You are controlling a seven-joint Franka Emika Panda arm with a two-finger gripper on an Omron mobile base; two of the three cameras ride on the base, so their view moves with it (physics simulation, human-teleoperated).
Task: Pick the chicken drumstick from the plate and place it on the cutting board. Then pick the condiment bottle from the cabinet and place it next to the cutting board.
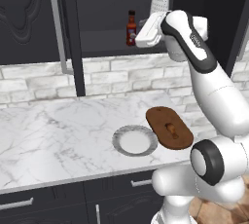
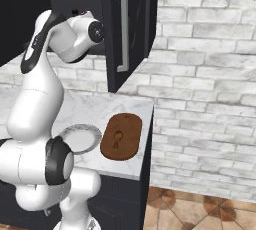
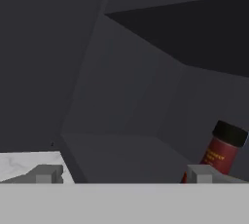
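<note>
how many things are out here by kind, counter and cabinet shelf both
plate: 1
cutting board: 1
chicken drumstick: 1, lying on the board
condiment bottle: 1, on the cabinet shelf
box grater: 1, on the shelf
total: 5

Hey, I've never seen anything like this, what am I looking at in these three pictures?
It is a rendered kitchen with a white robot arm. Two pictures come from cameras behind the arm, left and right; the third looks along its hand. On the marble counter lie a plate and a cutting board with a chicken drumstick on it. The arm reaches into the open cabinet, where a condiment bottle stands by a grater. The hand is open and holds nothing.
</note>
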